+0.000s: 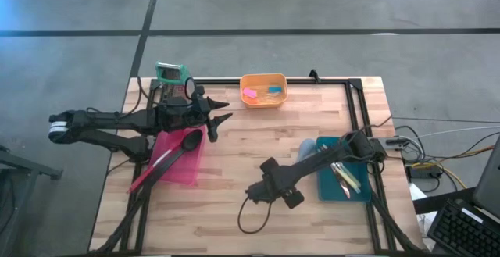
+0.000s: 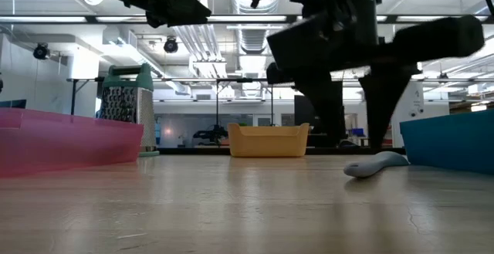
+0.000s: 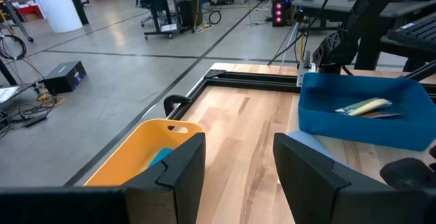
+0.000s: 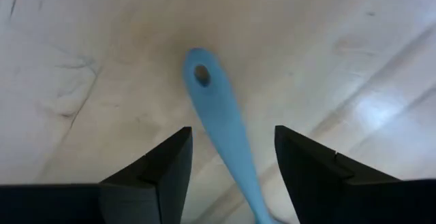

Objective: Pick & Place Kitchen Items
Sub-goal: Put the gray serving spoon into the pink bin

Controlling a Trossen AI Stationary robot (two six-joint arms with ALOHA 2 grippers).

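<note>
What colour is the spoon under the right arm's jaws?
Pale blue spoon, clearest in the right wrist view.

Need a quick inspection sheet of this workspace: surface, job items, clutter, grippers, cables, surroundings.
Surface: wooden table, black frame.
Job's things: pale-blue spoon on the wood; black spoon and red spoon in pink tray; cutlery in blue tray; small tools in orange tub.
Clutter: grater.
Grippers: left gripper open, raised near the grater; right gripper open, straddling the pale-blue spoon's handle.
Cables: black cable looped at the right gripper.
Surroundings: workshop floor, benches.
</note>
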